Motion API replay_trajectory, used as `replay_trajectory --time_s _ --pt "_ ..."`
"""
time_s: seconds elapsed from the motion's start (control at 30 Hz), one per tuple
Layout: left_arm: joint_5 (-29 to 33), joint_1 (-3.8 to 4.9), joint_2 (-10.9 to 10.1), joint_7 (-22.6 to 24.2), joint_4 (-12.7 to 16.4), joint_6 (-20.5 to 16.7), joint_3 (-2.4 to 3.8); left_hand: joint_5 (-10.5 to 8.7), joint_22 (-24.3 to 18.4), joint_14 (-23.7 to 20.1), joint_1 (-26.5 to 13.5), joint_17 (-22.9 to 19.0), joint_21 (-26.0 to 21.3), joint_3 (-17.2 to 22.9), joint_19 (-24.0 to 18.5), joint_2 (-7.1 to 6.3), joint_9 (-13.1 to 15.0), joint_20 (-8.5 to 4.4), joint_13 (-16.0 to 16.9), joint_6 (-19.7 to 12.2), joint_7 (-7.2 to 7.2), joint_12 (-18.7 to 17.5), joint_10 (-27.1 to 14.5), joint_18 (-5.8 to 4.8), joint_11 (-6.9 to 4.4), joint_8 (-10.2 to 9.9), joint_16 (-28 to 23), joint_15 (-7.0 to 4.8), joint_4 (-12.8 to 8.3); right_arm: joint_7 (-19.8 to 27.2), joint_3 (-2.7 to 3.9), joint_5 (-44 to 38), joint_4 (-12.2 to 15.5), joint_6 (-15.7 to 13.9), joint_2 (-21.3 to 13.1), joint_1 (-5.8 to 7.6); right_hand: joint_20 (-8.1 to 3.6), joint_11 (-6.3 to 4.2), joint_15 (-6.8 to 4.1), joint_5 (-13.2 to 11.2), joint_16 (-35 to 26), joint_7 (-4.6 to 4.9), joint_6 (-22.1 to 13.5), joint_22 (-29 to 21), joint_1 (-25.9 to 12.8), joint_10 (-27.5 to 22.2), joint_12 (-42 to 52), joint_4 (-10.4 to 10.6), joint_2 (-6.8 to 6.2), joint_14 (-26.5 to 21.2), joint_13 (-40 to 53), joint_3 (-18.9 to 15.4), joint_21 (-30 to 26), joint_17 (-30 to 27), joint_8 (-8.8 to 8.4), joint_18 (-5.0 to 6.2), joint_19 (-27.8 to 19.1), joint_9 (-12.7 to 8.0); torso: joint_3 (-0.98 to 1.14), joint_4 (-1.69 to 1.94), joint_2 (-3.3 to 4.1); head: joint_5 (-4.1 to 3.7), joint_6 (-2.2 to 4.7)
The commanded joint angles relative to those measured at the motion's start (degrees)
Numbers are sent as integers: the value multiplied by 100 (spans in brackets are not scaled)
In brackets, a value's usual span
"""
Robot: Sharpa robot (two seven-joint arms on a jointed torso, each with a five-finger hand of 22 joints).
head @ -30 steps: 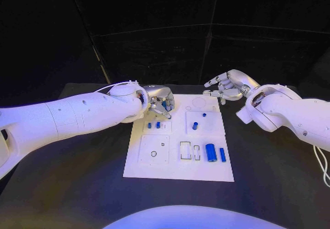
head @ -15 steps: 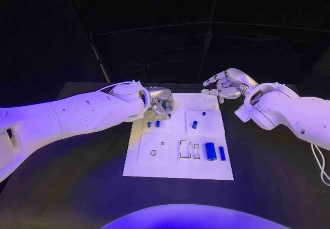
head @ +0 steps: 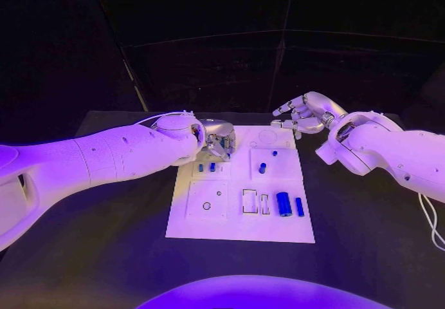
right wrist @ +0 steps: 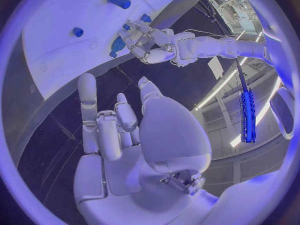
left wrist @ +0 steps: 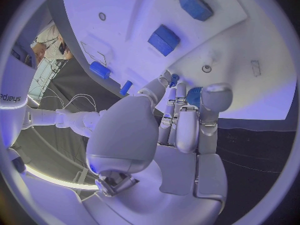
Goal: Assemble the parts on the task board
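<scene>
Holding a small blue part [left wrist: 194,96] pinched between its fingertips [left wrist: 213,96], the left hand [head: 218,139] sits low over the far-left corner of the task board [head: 237,225]. A second tiny blue bit shows at another fingertip; can't tell if it's the same piece. Right hand [head: 304,113] hovers off the board's far-right corner, fingers spread, nothing in them. Just beneath the left fingers: two small blue pegs [head: 206,167] standing in the board. Further from them, a blue cylinder [head: 283,205] and a thinner blue pin [head: 299,206] lie side by side. Judgement: parts look rigid, light, smooth plastic, so slippery and easy to tilt. Pinch on the sides mid-length, keep the axis square to the socket.
</scene>
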Motion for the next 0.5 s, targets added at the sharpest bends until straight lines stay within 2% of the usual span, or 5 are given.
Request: replay_trajectory --time_s 0.03,0.5 --pt "-83 -2 30 -34 -20 108 2 -1 20 164 -10 -2 47 37 33 76 -11 -4 -14 63 -8 -34 64 -97 -5 -22 13 -29 0 39 4 17 5 31 5 10 -16 2 -34 36 -31 -14 -27 -6 -9 -15 18 -9 29 302 5 -30 -24 151 21 47 -33 -3 1 3 -5 -12 -11" --pt "-85 -14 75 -140 -92 233 2 -1 151 171 33 -10 158 143 56 161 -59 -26 -92 185 -29 -97 209 -118 -34 -55 28 -53 -6 34 5 17 10 32 1 10 -17 0 -36 40 -28 -15 -23 -1 2 -4 28 -7 38 304 18 -32 -23 160 28 46 -29 -2 -2 -1 -2 -12 -15"
